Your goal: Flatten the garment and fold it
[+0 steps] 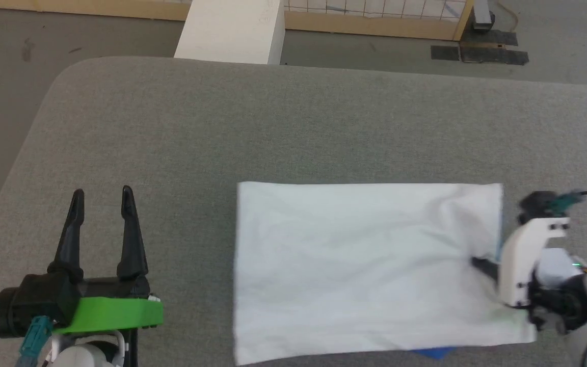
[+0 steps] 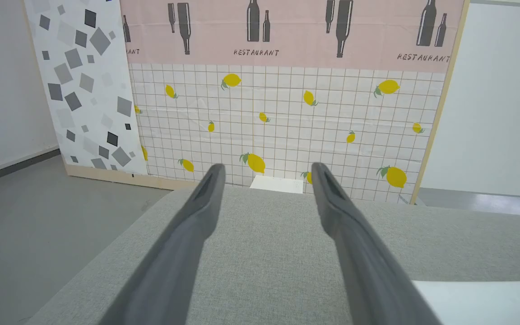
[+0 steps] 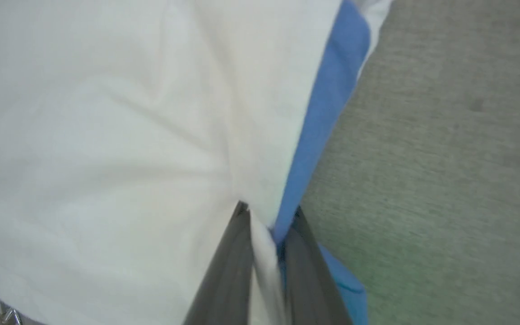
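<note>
The garment point(image 1: 365, 270) lies on the grey table as a white folded rectangle, with a bit of blue peeking out at its near edge point(image 1: 433, 351). My right gripper point(image 1: 479, 265) reaches in from the right and is shut on the garment's right edge. In the right wrist view the white cloth and a blue strip point(image 3: 327, 113) are pinched between the fingers point(image 3: 264, 221). My left gripper point(image 1: 102, 199) stands open over bare table, well to the left of the garment, with nothing between its fingers point(image 2: 264, 180). A white corner of the garment point(image 2: 485, 302) shows at the lower right of the left wrist view.
The grey fabric-covered table point(image 1: 273, 127) has a rounded far-left corner and bare surface around the garment. A white box point(image 1: 232, 30) stands beyond the far edge. Behind it is a patterned screen point(image 2: 287, 113) with lemons, and grey floor point(image 1: 8, 76) lies to the left.
</note>
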You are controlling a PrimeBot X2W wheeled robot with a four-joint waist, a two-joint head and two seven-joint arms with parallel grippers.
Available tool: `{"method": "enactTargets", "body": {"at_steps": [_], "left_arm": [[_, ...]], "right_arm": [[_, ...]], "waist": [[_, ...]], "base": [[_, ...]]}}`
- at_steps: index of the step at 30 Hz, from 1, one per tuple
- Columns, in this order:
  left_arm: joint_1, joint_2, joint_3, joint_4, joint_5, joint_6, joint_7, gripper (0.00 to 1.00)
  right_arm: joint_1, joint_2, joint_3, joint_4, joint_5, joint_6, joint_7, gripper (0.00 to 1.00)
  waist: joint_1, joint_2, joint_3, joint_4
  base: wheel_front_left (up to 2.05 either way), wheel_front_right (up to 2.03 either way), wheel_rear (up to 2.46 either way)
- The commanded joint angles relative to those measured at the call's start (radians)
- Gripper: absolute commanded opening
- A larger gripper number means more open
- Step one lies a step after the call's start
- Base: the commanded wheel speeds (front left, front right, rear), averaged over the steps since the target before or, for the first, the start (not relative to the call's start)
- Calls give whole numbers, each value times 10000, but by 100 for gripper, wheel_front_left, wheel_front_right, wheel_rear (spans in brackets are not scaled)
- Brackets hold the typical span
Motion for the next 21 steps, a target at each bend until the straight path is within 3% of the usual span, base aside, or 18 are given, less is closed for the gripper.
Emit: {"method": "enactTargets", "body": {"at_steps": [1,9,14,21], "left_arm": [[84,-38,26,61,111,-57,-45,100],[62,-107,47,234,160,-138,-45,100],[20,-137,50,318,155,-176,-45,100],[-18,-168,34,323,108,-234,-45,100]], "right_arm": [[63,-372,-422,187,-197,-27,-27,0],[-44,-1008,-2046,457,-1606,-27,206,0],[-282,-1099,-1554,-578,-2075,-27,679,0],[-351,-1052,-200,-3026,-899,-27,1968,0]], "waist": [[0,0,-23,-52],[0,0,-50,-288],[0,0,-105,-437],[0,0,-178,-504]], "base": [[0,0,0],[0,0,0],[0,0,0],[0,0,0]]}}
